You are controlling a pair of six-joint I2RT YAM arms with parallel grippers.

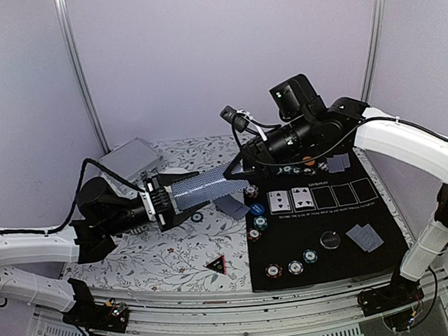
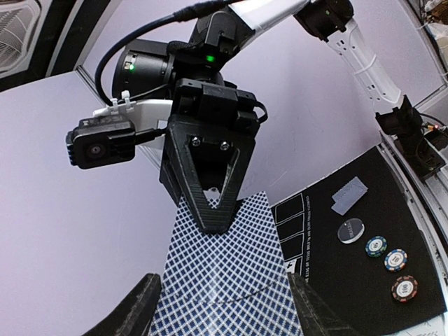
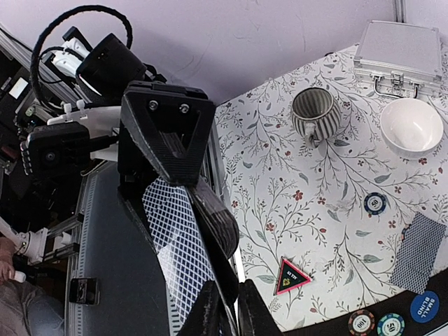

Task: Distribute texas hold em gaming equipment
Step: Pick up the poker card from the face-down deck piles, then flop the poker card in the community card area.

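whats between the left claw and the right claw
Grey-blue checked playing cards span the gap, gripped by left claw and right claw; clearest in top external view.

The floral cloth point(image 1: 157, 257) lies open near left, while poker chips point(image 1: 260, 221) crowd the black mat's point(image 1: 346, 263) left edge

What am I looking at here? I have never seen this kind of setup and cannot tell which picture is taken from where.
Two robot arms are bolted at the table's near edge. The overhead picture looks down from behind them; the other two come from a camera on each wrist. The left gripper holds playing cards out sideways, and the right gripper pinches their far end. On the black mat lie poker chips and two face-up cards. On the floral cloth stand a silver case, a striped mug and a white bowl.
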